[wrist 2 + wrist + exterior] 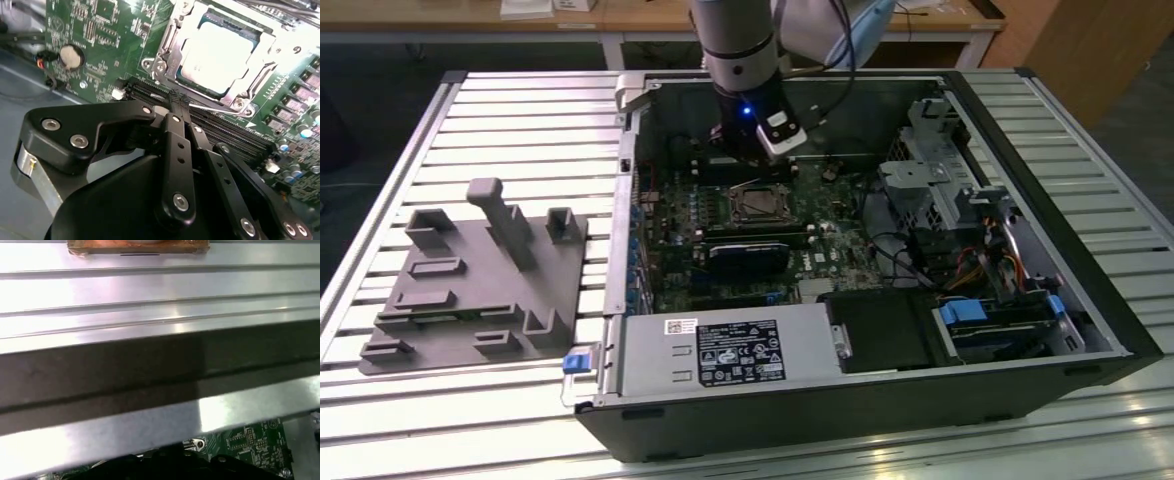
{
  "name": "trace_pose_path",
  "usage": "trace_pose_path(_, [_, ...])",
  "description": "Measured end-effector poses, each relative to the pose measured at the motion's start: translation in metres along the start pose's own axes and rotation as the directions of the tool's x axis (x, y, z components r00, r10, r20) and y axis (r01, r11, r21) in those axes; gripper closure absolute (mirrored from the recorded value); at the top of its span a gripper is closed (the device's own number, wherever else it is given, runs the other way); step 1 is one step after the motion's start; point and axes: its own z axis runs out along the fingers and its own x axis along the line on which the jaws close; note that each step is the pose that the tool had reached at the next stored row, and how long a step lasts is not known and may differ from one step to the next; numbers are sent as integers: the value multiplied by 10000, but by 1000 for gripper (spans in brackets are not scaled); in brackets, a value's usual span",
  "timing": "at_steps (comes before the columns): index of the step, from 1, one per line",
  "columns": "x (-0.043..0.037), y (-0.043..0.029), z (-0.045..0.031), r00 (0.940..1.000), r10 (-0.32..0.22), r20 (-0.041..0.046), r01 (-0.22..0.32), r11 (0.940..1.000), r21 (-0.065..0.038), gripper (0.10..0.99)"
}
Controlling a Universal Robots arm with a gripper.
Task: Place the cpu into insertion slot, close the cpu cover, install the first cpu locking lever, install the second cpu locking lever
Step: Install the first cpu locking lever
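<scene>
**Inspector A:** Where is the chip?

**Inspector B:** The cpu (216, 52) lies flat in the insertion slot (754, 205) on the green board (100, 30). The board sits inside the open computer case (854, 420), which lies on the ribbed table (520, 110). In the second wrist view the cpu cover (176, 47) lies flat over the chip, whose pale metal face shows through the square cut-out.

**Inspector A:** And the tool?

**Inspector B:** The tool (179, 102) is low over the board. In the exterior view the arm stands just on the far side of the slot. The fingers are drawn together with almost no gap. Their tips meet the end of a thin silvery lever (220, 108), which runs along the slot's edge beside the long black memory slots (235, 130). I cannot tell whether the wire is pinched between the tips or only touched.

**Inspector A:** How will the parts handle?

**Inspector B:** In my judgement the chip is light, stiff and fragile. It should be held by its edges only, and under the cover it offers no grip at all. The cover looks like thin, springy sheet metal, best pressed on its frame and never on the chip face. The lever looks like stiff spring wire, narrow and slippery, so it could slide out of a flat pinch. The soundest hold would be at its free end, squarely across the wire.
</scene>
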Motion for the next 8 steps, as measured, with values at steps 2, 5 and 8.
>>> trace_pose_path(2, [4, -1, 5, 9996, 285, 43, -285, 9996, 63, 980])
trace_pose_path(5, [25, 7, 7, 9990, 437, 67, -438, 9990, 96, 980])
trace_pose_path(8, [77, 48, 16, 9969, 772, 123, -774, 9969, 165, 980])
